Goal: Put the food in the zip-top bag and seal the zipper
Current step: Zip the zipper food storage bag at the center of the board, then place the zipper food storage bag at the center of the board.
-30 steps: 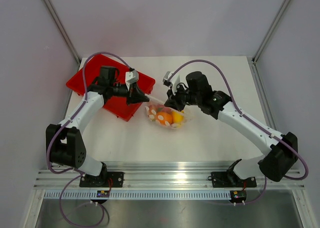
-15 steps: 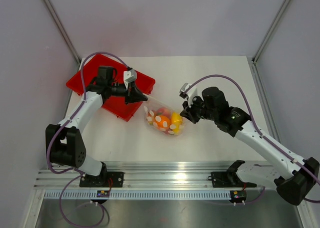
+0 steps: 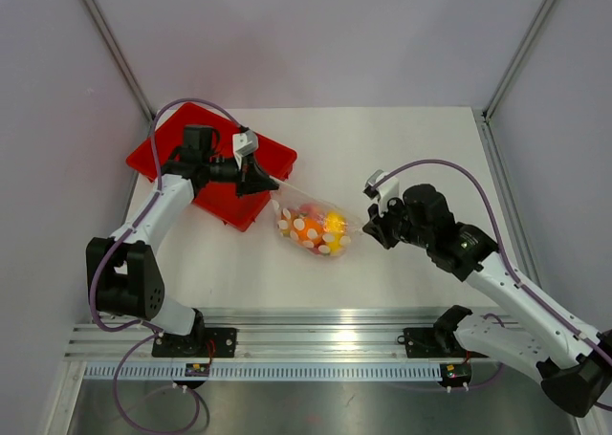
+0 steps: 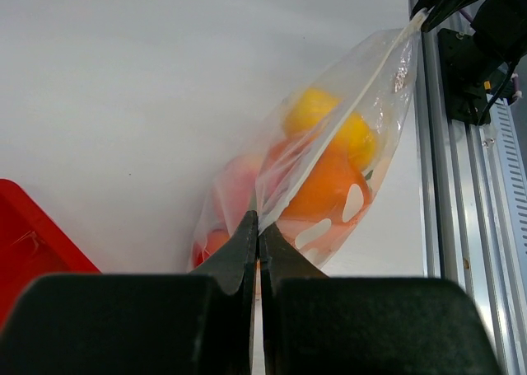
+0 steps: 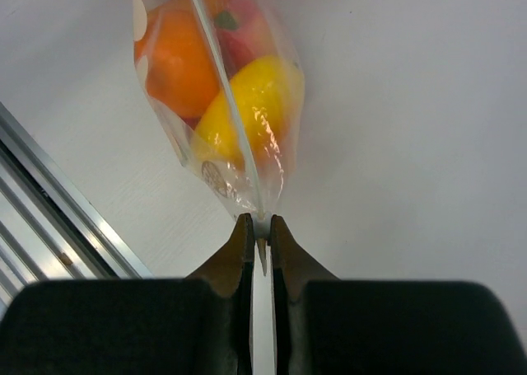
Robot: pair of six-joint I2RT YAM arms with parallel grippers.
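Note:
The zip-top bag (image 3: pixel 314 227) lies mid-table, stretched between both grippers, with the toy fruits (image 3: pixel 308 229) inside. My left gripper (image 3: pixel 277 186) is shut on the bag's left mouth corner; in the left wrist view (image 4: pixel 258 224) the jaws pinch the clear film, with orange and yellow fruits (image 4: pixel 329 181) behind. My right gripper (image 3: pixel 366 223) is shut on the right end of the zipper (image 5: pixel 222 95); in the right wrist view (image 5: pixel 261 227) the jaws clamp the end of the zipper strip, with orange and yellow fruits (image 5: pixel 247 103) beyond.
A red tray (image 3: pixel 215 172) sits at the back left under the left arm. The aluminium rail (image 3: pixel 325 335) runs along the table's near edge. Cage posts stand at the back corners.
My right gripper has moved right along the bag's mouth, from over the bag to its right end. The bag is drawn out longer. The left gripper has held its place.

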